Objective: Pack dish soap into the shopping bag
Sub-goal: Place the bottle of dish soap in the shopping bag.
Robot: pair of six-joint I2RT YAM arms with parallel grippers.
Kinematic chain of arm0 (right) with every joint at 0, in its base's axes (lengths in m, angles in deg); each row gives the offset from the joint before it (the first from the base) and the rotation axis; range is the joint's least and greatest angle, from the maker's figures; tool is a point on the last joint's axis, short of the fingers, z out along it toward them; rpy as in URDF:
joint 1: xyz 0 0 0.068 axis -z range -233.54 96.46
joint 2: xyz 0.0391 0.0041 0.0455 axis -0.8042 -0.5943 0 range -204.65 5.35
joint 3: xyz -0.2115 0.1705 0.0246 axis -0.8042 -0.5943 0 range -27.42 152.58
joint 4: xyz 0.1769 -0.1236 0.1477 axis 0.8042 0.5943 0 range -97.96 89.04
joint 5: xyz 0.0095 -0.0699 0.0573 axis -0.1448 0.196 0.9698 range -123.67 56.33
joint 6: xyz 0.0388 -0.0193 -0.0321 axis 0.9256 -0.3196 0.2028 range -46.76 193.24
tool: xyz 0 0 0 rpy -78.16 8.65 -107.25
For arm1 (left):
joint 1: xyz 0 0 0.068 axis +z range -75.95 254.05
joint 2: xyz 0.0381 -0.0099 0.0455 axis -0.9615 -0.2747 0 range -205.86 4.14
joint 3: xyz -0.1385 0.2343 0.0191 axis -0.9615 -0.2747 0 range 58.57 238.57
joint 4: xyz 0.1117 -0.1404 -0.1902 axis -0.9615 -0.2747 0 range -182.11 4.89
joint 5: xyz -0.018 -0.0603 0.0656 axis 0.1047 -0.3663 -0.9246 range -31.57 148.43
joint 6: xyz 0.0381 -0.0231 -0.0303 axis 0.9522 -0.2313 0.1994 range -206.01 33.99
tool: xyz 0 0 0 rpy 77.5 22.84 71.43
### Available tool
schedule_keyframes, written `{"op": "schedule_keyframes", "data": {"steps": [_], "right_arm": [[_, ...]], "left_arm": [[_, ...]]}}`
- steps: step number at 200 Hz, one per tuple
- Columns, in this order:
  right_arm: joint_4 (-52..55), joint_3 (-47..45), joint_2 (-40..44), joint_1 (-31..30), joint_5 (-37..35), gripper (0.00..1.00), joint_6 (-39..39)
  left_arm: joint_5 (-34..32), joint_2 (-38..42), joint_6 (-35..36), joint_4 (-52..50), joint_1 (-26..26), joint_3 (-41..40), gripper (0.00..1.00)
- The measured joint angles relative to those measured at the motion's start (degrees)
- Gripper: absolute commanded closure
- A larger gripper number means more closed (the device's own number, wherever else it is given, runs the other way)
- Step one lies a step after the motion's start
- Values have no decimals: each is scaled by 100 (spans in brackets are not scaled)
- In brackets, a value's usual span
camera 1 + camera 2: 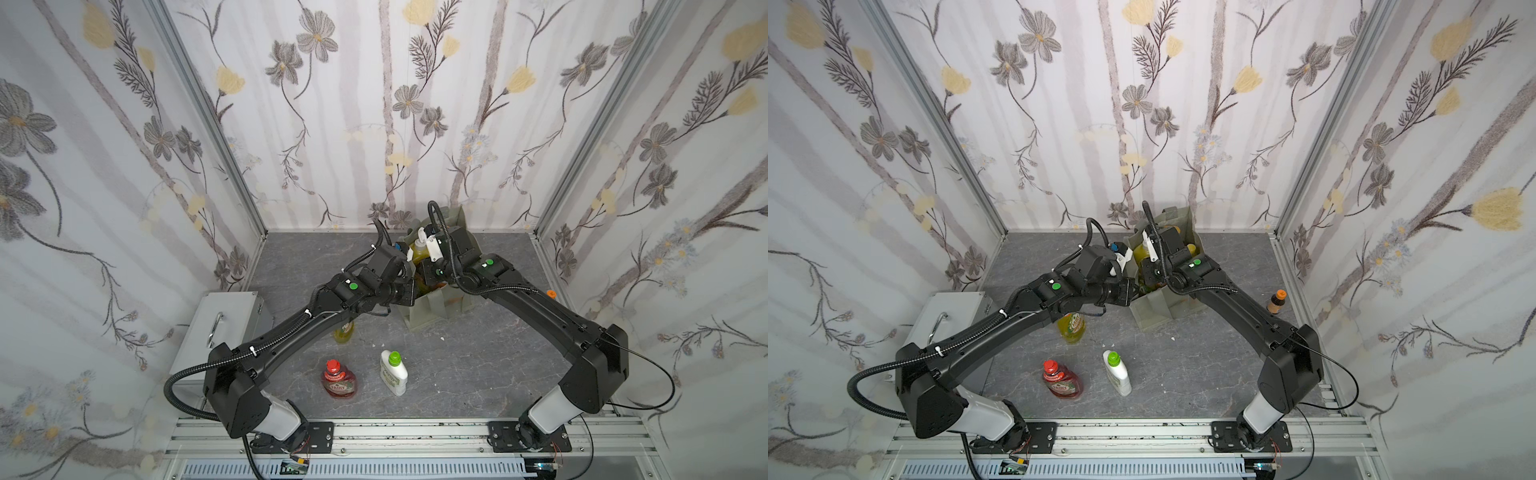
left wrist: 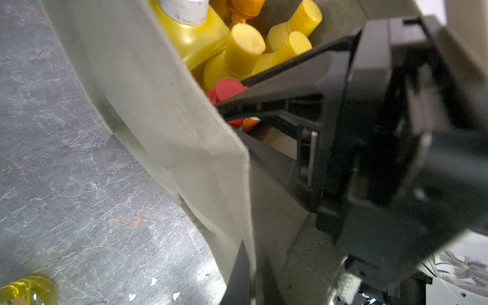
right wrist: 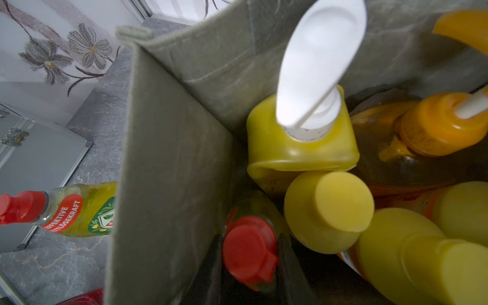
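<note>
Tabletop (image 1: pixel 478 374) roomy; left tool (image 1: pixel 1133 291) pinches bag (image 3: pixel 171 158) rim, right tool (image 3: pixel 250 266) seemingly grips red-capped bottle (image 3: pixel 248 248).

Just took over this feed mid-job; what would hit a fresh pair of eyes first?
Both grippers meet at the shopping bag at the back centre, crammed with yellow-capped bottles: the left gripper pinches its near rim, the right gripper is closed round a red-capped bottle inside. In front, three bottles are on the table: a red bottle, a white bottle and a yellow-green bottle half under the left arm.
</note>
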Motion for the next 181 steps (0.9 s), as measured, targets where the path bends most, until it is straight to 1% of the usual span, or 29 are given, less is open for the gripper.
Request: {"op": "schedule_keyframes", "data": {"steps": [100, 181], "right_arm": [[-7, 24, 90, -9, -42, 92, 59], [-122, 59, 79, -15, -42, 91, 109]], "left_arm": [[223, 7, -68, 85, 144, 125, 100], [306, 24, -149, 83, 240, 197, 100]]}}
